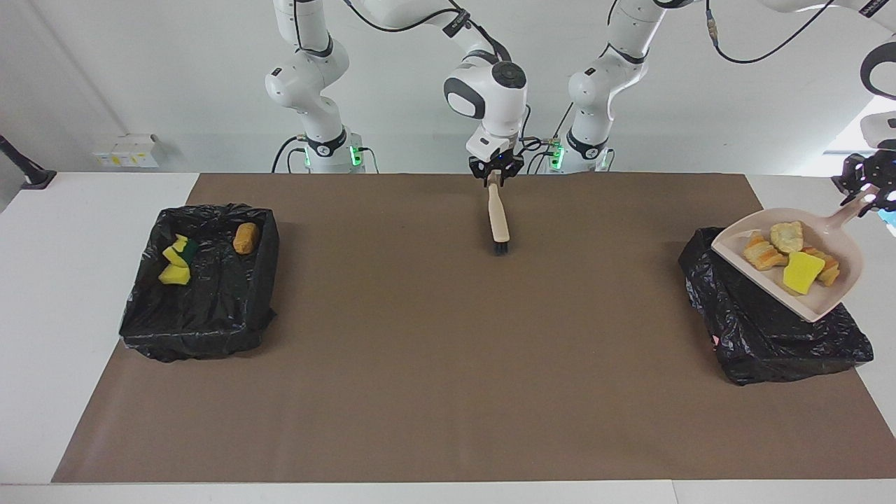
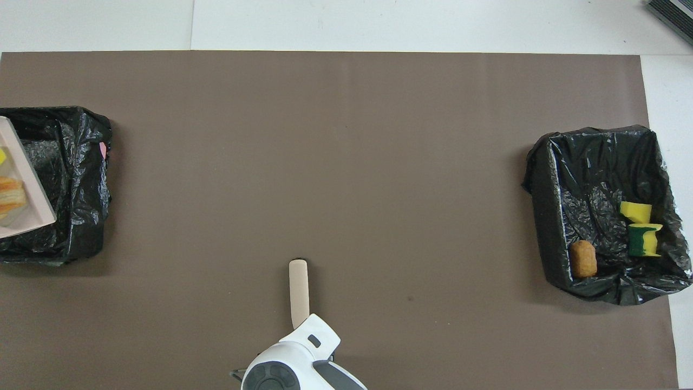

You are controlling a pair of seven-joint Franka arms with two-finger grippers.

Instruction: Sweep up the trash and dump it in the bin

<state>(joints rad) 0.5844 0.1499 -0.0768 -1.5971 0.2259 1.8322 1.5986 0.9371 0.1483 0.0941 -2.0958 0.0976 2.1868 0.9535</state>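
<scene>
My left gripper is shut on the handle of the beige dustpan and holds it tilted over the black-lined bin at the left arm's end of the table. The dustpan carries several trash chunks: bright yellow and tan-orange. In the overhead view only the dustpan's edge shows over that bin. My right gripper is opening at the handle of a beige brush with its black bristles down at the mat; the brush handle also shows in the overhead view.
A second black-lined bin stands at the right arm's end, also in the overhead view. It holds yellow-and-green chunks and a tan-orange chunk. A brown mat covers the table.
</scene>
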